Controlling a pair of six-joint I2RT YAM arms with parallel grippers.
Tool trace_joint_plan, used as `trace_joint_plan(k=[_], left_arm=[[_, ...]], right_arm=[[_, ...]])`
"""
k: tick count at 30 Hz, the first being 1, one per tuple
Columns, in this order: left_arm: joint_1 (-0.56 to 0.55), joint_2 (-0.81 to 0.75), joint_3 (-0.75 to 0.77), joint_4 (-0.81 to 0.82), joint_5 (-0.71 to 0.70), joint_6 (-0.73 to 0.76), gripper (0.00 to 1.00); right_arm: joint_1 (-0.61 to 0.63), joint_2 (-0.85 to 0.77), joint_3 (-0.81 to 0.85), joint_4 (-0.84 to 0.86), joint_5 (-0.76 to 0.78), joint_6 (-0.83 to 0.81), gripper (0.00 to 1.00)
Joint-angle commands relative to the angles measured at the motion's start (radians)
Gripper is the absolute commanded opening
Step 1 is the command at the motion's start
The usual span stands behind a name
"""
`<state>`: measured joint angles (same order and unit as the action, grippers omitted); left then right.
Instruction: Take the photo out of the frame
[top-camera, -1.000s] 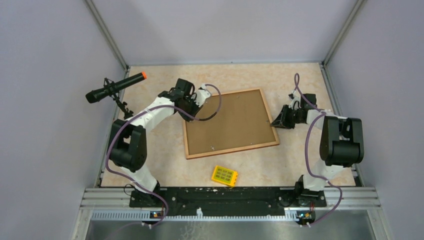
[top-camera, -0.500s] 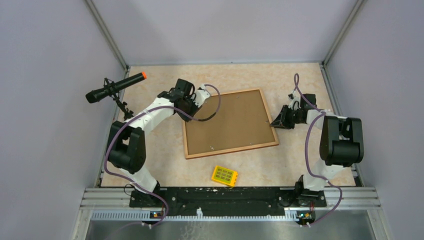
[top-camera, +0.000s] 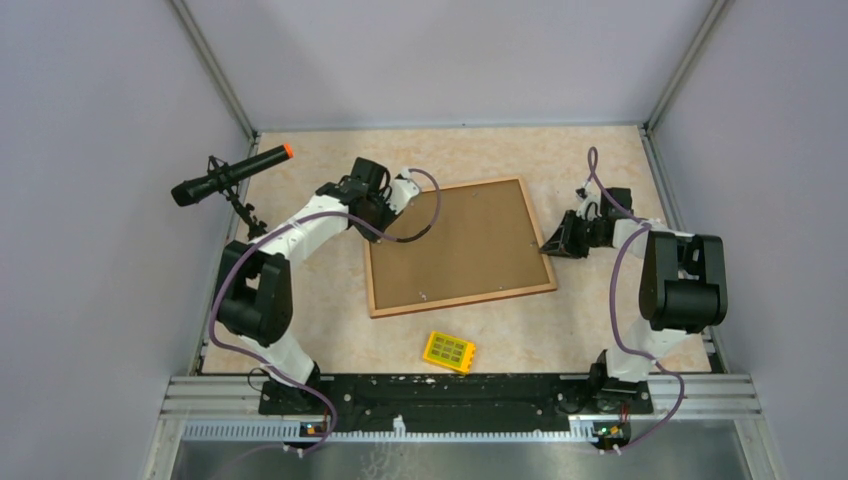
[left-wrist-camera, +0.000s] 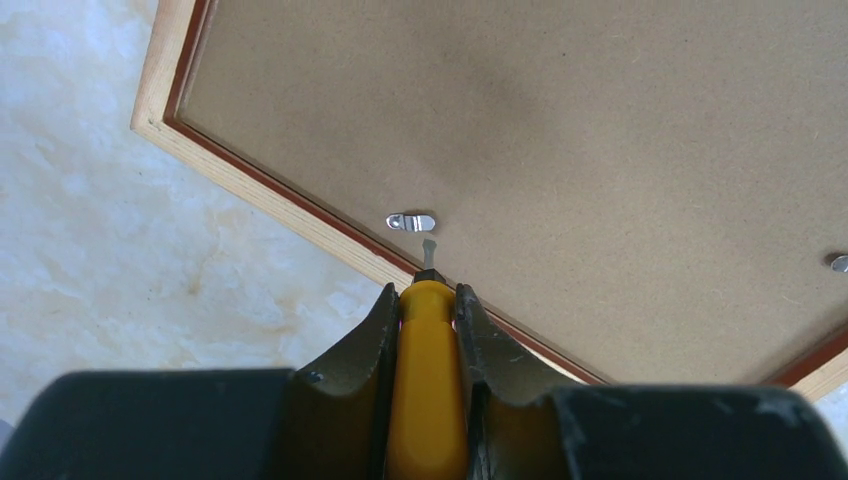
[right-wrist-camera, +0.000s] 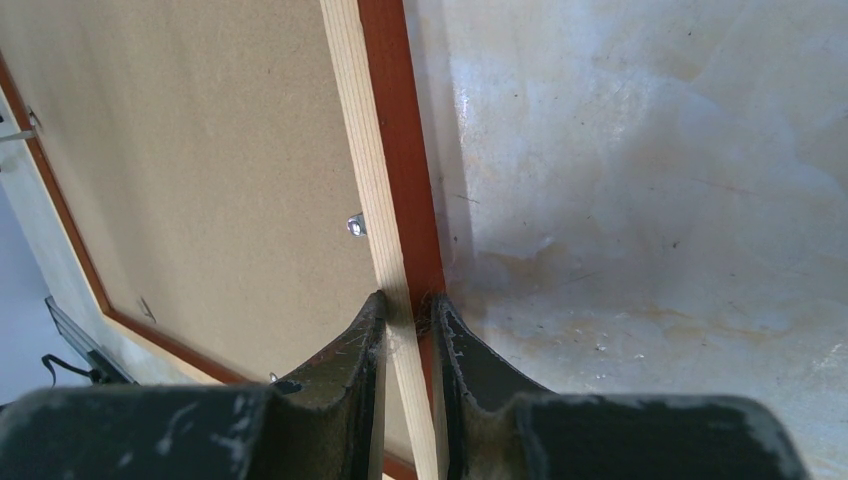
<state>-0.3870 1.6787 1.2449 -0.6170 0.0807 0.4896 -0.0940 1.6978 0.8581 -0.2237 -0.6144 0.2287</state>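
The frame (top-camera: 460, 248) lies face down mid-table (top-camera: 330, 300), a little skewed. Its brown fibreboard back is up, ringed by a thin reddish-brown strip and then a pale wood rim. Small metal clips (left-wrist-camera: 411, 221) sit on the back close to the edges. On the right edge, my right gripper (right-wrist-camera: 405, 318) is pinching the rim, a finger on either side of the wood. Over at the middle of the left edge, my left gripper (left-wrist-camera: 427, 325) is clamped on a yellow tool (left-wrist-camera: 425, 400), whose thin metal tip is just short of one clip. A yellow block (top-camera: 449, 352) lies nearer me, apart from the frame.
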Motion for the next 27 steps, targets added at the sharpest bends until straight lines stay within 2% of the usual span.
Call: trace_joint_plan(k=[1, 20, 21, 23, 27], left_arm=[[-0.002, 0.008, -0.006, 0.068, 0.005, -0.003, 0.0], [-0.002, 0.027, 0.041, 0.132, -0.016, -0.032, 0.0], [-0.003, 0.023, 0.046, 0.125, -0.01, -0.033, 0.0], [-0.002, 0.009, 0.056, 0.099, 0.008, -0.039, 0.0], [-0.003, -0.035, 0.055, 0.058, 0.064, -0.046, 0.0]], right_arm=[[0.01, 0.028, 0.003, -0.012, -0.023, -0.004, 0.0], [0.01, 0.029, 0.009, -0.024, -0.035, -0.024, 0.0], [0.01, 0.024, 0.013, -0.037, -0.028, -0.041, 0.02], [0.008, 0.009, 0.034, -0.081, -0.014, -0.09, 0.13], [0.004, -0.056, 0.075, -0.144, -0.013, -0.193, 0.45]])
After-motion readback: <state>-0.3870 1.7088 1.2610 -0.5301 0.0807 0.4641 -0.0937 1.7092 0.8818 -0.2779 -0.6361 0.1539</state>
